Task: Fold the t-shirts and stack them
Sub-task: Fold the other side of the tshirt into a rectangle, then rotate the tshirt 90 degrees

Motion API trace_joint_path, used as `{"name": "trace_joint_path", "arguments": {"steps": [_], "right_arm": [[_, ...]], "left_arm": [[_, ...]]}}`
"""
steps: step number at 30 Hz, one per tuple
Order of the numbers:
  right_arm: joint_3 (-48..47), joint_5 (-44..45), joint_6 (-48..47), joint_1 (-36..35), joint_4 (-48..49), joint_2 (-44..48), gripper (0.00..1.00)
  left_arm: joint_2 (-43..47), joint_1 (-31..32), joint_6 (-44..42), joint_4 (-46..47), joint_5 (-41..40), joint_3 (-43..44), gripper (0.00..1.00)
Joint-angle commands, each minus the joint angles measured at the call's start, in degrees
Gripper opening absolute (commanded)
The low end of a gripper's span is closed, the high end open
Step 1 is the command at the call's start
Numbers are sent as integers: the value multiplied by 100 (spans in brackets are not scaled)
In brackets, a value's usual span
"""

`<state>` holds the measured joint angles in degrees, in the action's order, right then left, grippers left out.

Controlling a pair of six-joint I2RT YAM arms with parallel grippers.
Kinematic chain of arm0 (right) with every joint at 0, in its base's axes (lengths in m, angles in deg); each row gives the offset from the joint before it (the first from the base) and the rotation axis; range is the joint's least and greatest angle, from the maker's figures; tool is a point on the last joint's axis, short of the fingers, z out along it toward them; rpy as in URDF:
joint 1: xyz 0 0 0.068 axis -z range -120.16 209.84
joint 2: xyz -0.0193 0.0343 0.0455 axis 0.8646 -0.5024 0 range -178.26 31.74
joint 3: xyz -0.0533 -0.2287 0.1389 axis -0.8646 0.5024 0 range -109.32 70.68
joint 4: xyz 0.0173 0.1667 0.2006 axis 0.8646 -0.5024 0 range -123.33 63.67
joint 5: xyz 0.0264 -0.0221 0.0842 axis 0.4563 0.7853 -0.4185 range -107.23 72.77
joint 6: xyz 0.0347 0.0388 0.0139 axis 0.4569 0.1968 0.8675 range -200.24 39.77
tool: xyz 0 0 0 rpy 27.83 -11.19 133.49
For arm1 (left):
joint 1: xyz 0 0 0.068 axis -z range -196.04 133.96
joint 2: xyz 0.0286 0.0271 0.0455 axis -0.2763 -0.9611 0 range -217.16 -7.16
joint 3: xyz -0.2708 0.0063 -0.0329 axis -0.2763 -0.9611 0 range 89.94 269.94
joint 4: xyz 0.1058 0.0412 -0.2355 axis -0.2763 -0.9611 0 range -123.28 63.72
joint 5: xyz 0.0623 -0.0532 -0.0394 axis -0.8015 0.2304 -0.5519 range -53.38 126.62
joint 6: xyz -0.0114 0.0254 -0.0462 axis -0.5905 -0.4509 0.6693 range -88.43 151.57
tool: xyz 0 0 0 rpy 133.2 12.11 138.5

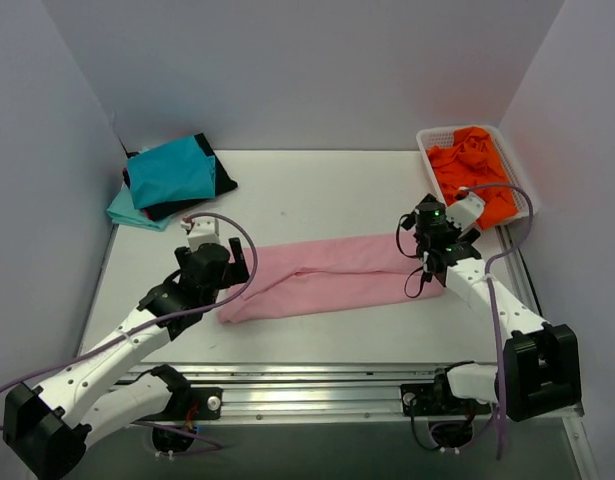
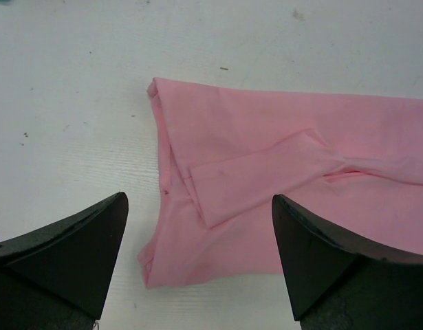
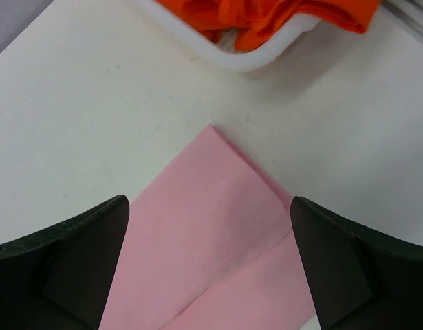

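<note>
A light pink t-shirt point(image 1: 327, 277) lies on the white table folded into a long strip running left to right. My left gripper point(image 1: 237, 268) is open and empty, hovering above the strip's left end point(image 2: 218, 206), where a sleeve is folded in. My right gripper point(image 1: 434, 262) is open and empty above the strip's right end point(image 3: 211, 240). A stack of folded shirts, teal point(image 1: 170, 172) on top of black point(image 1: 222, 180) and pale aqua point(image 1: 132, 212), sits at the back left. An orange shirt point(image 1: 474, 170) lies crumpled in the basket.
A white lattice basket point(image 1: 430, 137) stands at the back right; its rim shows in the right wrist view point(image 3: 252, 58). Grey walls close in the left, back and right. A metal rail point(image 1: 317, 385) runs along the near table edge.
</note>
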<state>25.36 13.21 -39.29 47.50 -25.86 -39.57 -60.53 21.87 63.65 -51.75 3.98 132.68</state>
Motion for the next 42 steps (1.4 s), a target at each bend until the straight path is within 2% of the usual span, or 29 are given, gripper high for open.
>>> {"name": "trace_joint_path", "arguments": {"steps": [1, 5, 6, 7, 8, 9, 10, 11, 14, 16, 17, 20, 22, 27, 33, 37, 42], "right_arm": [[-293, -151, 71, -461, 460, -260, 100], [-521, -635, -26, -989, 955, -918, 95], [-635, -635, -69, -1164, 981, -1268, 93], [-749, -627, -104, -1235, 1007, -1454, 90], [-1003, -653, -157, -1279, 1025, -1639, 81], [-1127, -688, -210, -1323, 1025, -1997, 75], [-1259, -732, -288, -1359, 1060, -2166, 68], [-1477, -776, -315, -1359, 1052, -2342, 53], [-1830, -768, -395, -1350, 1034, -2940, 27], [-1884, -741, -386, -1341, 1051, -3283, 26], [-1875, -732, -369, -1315, 1078, -3371, 25], [-1560, -811, -211, -1245, 1306, -3539, 20], [-1227, -846, -114, -1236, 1438, -3530, 19], [-663, -837, 176, -1306, 1553, -3408, 0], [215, -908, 457, -1789, 1623, -2776, 0], [796, -776, 817, -2481, 1518, -2231, 0], [1350, -662, 1511, -3379, 1518, -1904, 0]], "left_arm": [[-472, -20, 228, 1129, 565, -187, 94], [-1533, -240, 457, 1642, 865, -56, 96], [-1728, -336, 518, 1651, 900, 23, 99], [-1904, -642, 623, 1677, 1031, 146, 99], [-2236, -819, 668, 1721, 1162, 199, 92], [-2388, -1012, 677, 1817, 1329, 208, 87], [-2520, -1196, 686, 2096, 1505, 208, 78], [-2747, -1512, 686, 2221, 1759, 182, 72], [-3204, -1874, 669, 2451, 1884, 313, 51], [-3443, -1971, 660, 2590, 1911, 445, 41], [-3679, -1998, 651, 2661, 1946, 515, 28], [-4119, -2077, 677, 2714, 2165, 770, 3], [-4296, -2077, 712, 2854, 2341, 894, 2], [-4963, -2077, 678, 2943, 2517, 1253, 2], [-5886, -2209, 405, 2057, 2490, 2615, 2], [-6561, -2323, 273, 1827, 2719, 3511, 2], [-7687, -2367, 10, 872, 2895, 5716, 2]]}}
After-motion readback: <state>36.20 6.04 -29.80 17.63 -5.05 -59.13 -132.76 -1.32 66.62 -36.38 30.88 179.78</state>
